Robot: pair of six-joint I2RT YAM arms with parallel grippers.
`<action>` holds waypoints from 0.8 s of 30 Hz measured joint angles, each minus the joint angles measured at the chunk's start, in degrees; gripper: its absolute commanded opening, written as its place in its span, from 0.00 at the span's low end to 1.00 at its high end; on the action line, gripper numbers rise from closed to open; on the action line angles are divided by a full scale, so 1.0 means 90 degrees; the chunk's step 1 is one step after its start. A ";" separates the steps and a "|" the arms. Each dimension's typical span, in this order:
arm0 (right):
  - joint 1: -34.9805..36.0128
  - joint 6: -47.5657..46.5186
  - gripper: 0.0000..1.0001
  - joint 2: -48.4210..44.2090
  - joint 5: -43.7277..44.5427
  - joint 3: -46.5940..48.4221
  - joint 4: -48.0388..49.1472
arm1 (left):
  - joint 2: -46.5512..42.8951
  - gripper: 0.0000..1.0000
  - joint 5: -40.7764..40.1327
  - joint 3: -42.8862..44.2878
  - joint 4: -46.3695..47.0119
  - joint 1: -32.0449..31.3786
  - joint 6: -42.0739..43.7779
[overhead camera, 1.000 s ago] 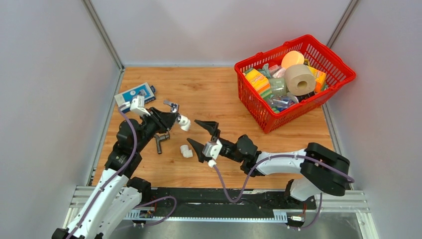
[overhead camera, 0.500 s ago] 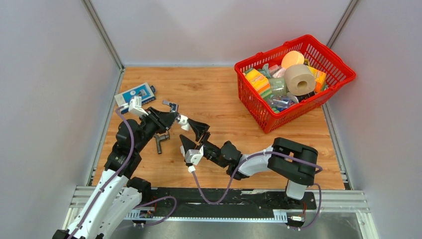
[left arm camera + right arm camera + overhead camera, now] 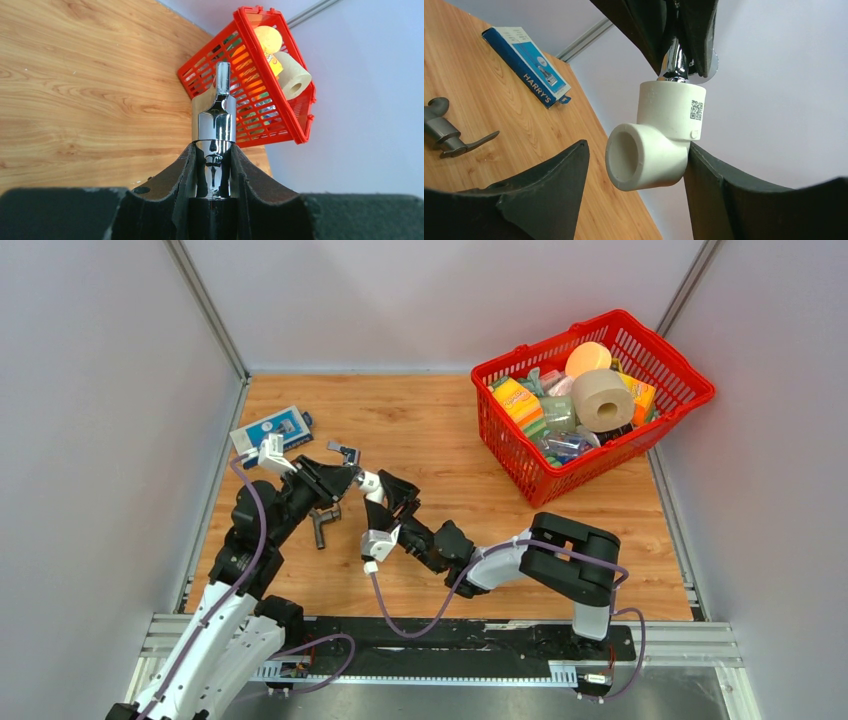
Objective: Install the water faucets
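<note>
My left gripper [image 3: 343, 478] [image 3: 213, 150] is shut on the shiny chrome faucet [image 3: 214, 117], held above the table with its small handle [image 3: 345, 452] pointing away. A white elbow fitting [image 3: 654, 145] [image 3: 370, 481] sits on the faucet's end. My right gripper [image 3: 386, 500] [image 3: 636, 150] is open with its jaws on either side of this elbow; one finger [image 3: 724, 195] touches it and the other [image 3: 549, 185] stands apart. The dark grey L-shaped faucet [image 3: 320, 524] [image 3: 446, 135] lies on the wood below the left gripper.
A blue Harry's box [image 3: 270, 427] [image 3: 526, 65] lies at the far left. A red basket [image 3: 520, 465] [image 3: 295, 127] full of household items stands at the far right. The wooden table [image 3: 440, 430] is walled on three sides.
My right arm has swung left, and its open jaws now flank the white elbow on the chrome faucet. The loose elbow on the table is now hidden. The left arm has barely moved.
</note>
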 measured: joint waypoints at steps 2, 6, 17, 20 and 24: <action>0.0000 0.0007 0.57 0.0000 0.0039 0.0005 0.0039 | -0.0015 0.00 0.0022 0.0000 -0.0007 0.0000 0.0005; -0.0010 0.0192 0.35 -0.0058 0.0058 -0.0015 0.0078 | -0.0036 0.00 0.0034 -0.0005 -0.0049 0.0002 0.0075; -0.0131 0.1943 0.00 -0.1511 -0.0777 -0.0495 -0.1129 | -0.0068 0.00 0.0918 0.0036 0.0503 -0.0024 0.1054; -0.0352 0.2756 0.00 -0.2120 -0.1438 -0.0486 -0.1943 | -0.0066 0.00 0.1209 0.0114 0.0707 -0.0032 0.1370; -0.0648 0.3849 0.00 -0.2616 -0.2290 -0.0321 -0.2849 | -0.0066 0.00 0.1540 0.0223 0.0792 -0.0051 0.1894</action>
